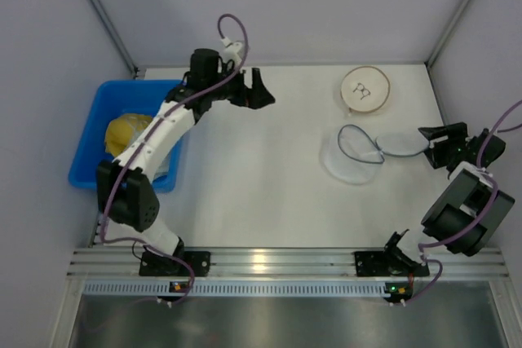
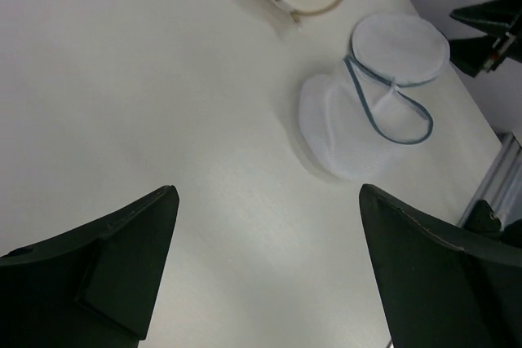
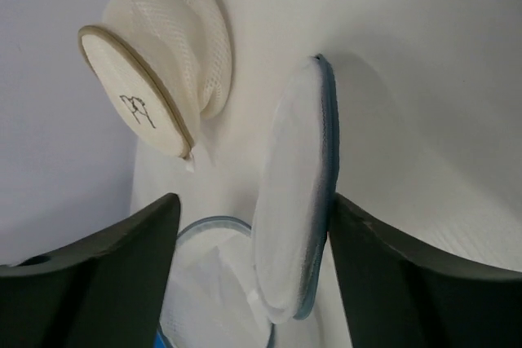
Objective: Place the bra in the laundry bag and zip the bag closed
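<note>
Mesh laundry bag (image 1: pixel 352 159) lies unzipped near the worktop's (image 1: pixel 269 177) right edge; I can't see the bra. Left claw (image 1: pixel 263 90) and right claw (image 1: pixel 426 146) spread, empty. Pickup step: next I'd locate the bra.

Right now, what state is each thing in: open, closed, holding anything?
Laundry bag: unzipped, lid flap flipped open.
Left gripper: open, empty.
Right gripper: open, empty, at the bag's flap.
Tan-rimmed white pouch: looks closed.
Yellow cloth: bunched up in the blue bin.
</note>
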Controlling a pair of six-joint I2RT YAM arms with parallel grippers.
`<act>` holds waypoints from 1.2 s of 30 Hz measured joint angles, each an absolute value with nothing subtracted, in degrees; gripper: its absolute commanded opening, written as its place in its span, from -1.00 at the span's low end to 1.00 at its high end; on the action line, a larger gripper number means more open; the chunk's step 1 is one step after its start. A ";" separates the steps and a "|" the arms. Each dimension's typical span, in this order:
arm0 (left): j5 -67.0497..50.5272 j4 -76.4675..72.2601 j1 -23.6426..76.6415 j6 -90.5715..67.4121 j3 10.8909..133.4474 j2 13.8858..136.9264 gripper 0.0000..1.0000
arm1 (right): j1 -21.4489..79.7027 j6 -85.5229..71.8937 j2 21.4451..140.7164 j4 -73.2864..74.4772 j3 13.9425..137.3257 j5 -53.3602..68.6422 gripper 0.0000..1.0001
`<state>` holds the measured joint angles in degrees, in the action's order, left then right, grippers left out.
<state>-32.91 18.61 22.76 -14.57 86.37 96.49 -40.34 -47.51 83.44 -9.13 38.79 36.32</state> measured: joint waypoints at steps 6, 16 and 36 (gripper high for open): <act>-26.85 21.65 12.25 -11.97 81.82 80.51 0.96 | -42.30 -39.70 82.52 3.73 44.86 36.01 0.99; -18.09 41.89 -1.72 0.01 86.28 75.68 0.90 | -45.08 -17.10 71.90 29.34 52.86 34.59 0.99; -3.11 57.06 -20.58 15.14 94.37 104.09 0.44 | -16.49 1.04 68.64 39.99 70.15 32.73 0.99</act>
<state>-3.11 57.06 -20.58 15.14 94.37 104.09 -16.49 1.04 68.64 39.99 70.15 32.73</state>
